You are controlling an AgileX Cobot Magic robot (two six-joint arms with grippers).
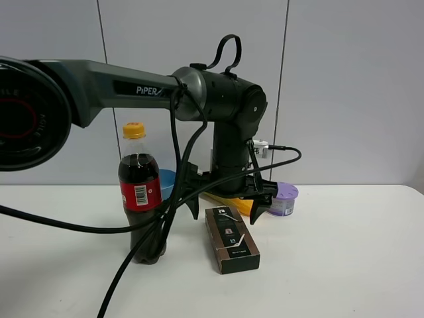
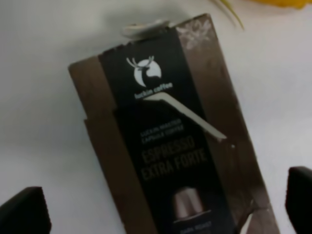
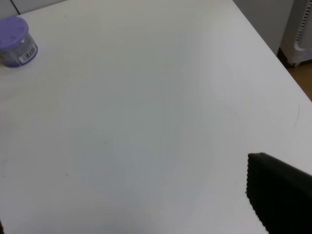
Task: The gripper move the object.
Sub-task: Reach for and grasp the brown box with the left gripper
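Observation:
The object is a flat dark brown-black coffee capsule box [image 1: 230,238] lying on the white table [image 1: 344,252], with its long side running front to back. My left gripper [image 1: 228,202] hangs open just above the box's far end, one black finger on each side. In the left wrist view the box [image 2: 170,141] fills the middle, and the gripper [image 2: 161,207] has one fingertip [image 2: 24,212] on each side of it. Neither fingertip touches it. My right gripper [image 3: 141,219] is open and empty over bare table, with one finger [image 3: 280,195] showing. It is out of the exterior high view.
A cola bottle [image 1: 139,192] stands left of the box, with black cables draped around it. A blue bowl [image 1: 169,182], a yellow corn cob [image 1: 235,203] and a purple-lidded tub [image 1: 285,197] sit behind the box. The tub [image 3: 17,41] and the table's edge [image 3: 273,48] show in the right wrist view.

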